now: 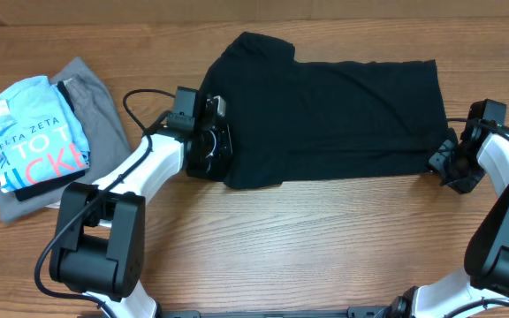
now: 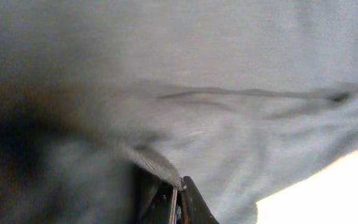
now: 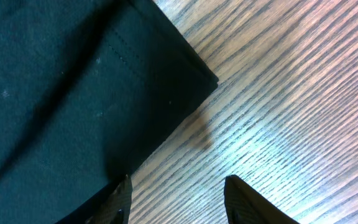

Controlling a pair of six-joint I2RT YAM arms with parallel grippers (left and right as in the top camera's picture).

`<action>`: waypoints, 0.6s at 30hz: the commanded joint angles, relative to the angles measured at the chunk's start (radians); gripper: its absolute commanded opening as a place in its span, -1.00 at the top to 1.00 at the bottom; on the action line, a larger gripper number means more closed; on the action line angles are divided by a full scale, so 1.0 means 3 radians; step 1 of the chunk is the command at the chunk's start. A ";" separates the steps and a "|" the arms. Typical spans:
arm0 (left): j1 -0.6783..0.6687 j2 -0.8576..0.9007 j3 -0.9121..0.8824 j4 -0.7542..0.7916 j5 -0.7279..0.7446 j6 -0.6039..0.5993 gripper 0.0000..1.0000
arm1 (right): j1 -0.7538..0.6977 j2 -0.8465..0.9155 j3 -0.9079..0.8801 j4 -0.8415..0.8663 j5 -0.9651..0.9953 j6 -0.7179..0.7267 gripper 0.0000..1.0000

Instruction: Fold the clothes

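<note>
The jaws of the left gripper (image 1: 210, 146) appear clenched on a raised fold of the black T-shirt (image 1: 325, 115) at its left edge, though the left wrist view is blurred and washed out. The jaws of the right gripper (image 3: 182, 202) stand released at the shirt's near right corner, one finger (image 3: 120, 202) over the stitched edge of the cloth and the other over bare wood. The left arm reaches from its base at the near left, its white link slanting up and to the right, with the wrist turned in toward the shirt. The right arm rises from the near right, and its wrist bends left to meet the corner. The T-shirt lies flat in the middle of the worktop (image 1: 325, 247), its long side running left to right and a sleeve jutting toward the far edge at the upper left. Well apart to the left sits a pile: a light blue shirt (image 1: 34, 132) with white and pink lettering on top of a grey garment (image 1: 104, 102). A black cable (image 1: 135, 99) loops between that pile and the left wrist. Bare wood runs along the near side of the T-shirt between the two arm bases, with a narrower strip beyond its far edge. The right arm fills the room to the shirt's right.
</note>
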 commanded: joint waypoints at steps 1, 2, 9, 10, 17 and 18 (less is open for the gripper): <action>0.0121 0.0041 0.0183 0.0095 0.0757 0.0000 0.92 | -0.0006 -0.0014 -0.0018 0.0019 -0.0013 -0.0009 -0.03; 0.0165 0.0041 0.0220 0.0108 0.0795 -0.0051 0.92 | -0.0006 -0.0014 -0.0017 0.0019 -0.0013 -0.0009 -0.04; 0.0478 0.0042 0.0312 0.0234 0.0443 -0.0253 0.76 | -0.0006 -0.0014 -0.0018 0.0033 -0.0014 -0.0009 -0.04; 0.0478 0.0042 0.0312 0.0234 0.0342 -0.0253 0.62 | -0.0006 -0.0014 -0.0018 0.0037 -0.0014 -0.0009 -0.04; 0.0395 0.0042 0.0312 0.0198 0.0374 -0.0253 0.16 | -0.0006 -0.0014 -0.0017 0.0039 -0.0013 -0.0009 -0.04; 0.0390 0.0042 0.0312 0.0200 0.0476 -0.0252 0.26 | -0.0006 -0.0014 -0.0018 0.0037 -0.0013 -0.0009 -0.04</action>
